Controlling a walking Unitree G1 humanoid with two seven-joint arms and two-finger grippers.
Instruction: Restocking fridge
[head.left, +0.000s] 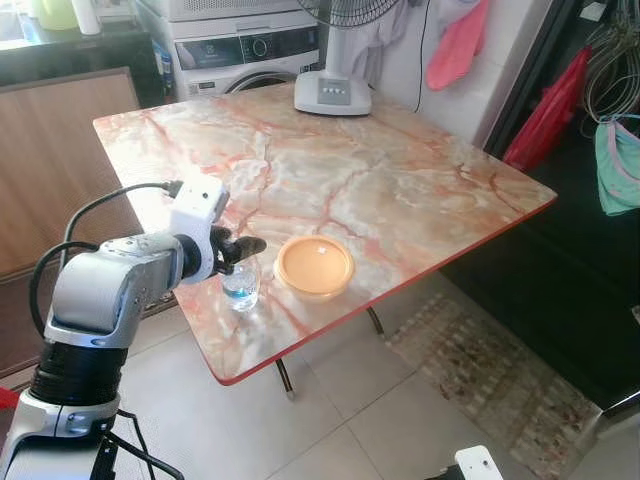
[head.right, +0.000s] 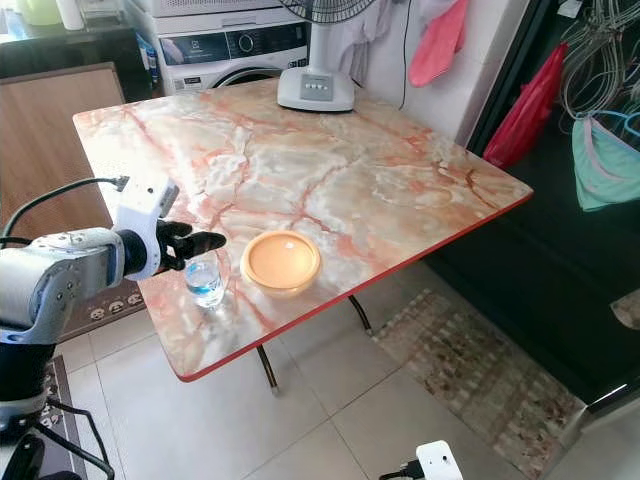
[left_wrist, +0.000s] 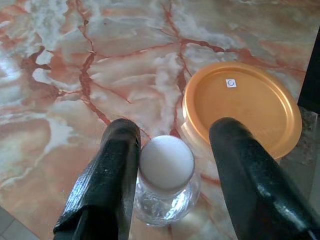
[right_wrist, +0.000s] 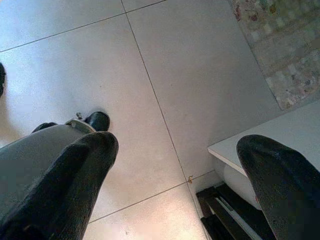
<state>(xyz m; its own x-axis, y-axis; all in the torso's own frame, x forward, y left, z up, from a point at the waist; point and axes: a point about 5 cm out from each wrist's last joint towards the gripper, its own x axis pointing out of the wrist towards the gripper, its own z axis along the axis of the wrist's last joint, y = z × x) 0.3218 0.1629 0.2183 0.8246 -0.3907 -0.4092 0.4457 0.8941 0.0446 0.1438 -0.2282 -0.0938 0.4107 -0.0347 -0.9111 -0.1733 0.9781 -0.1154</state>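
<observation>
A small clear water bottle (head.left: 241, 286) with a white cap (left_wrist: 166, 161) stands near the front edge of the marble table (head.left: 330, 180). My left gripper (head.left: 245, 249) hovers just above it, open, its two black fingers (left_wrist: 107, 185) straddling the cap with one finger close against it. An orange lidded container (head.left: 315, 265) sits just right of the bottle, also seen as the orange lid (left_wrist: 242, 105). My right gripper (right_wrist: 175, 170) hangs open above the floor tiles.
A white fan base (head.left: 332, 93) stands at the table's far edge, a washing machine (head.left: 245, 50) behind it. Dark fridge front (head.left: 590, 270) at the right with hanging cloths. A patterned rug (head.left: 490, 370) lies on the tiled floor.
</observation>
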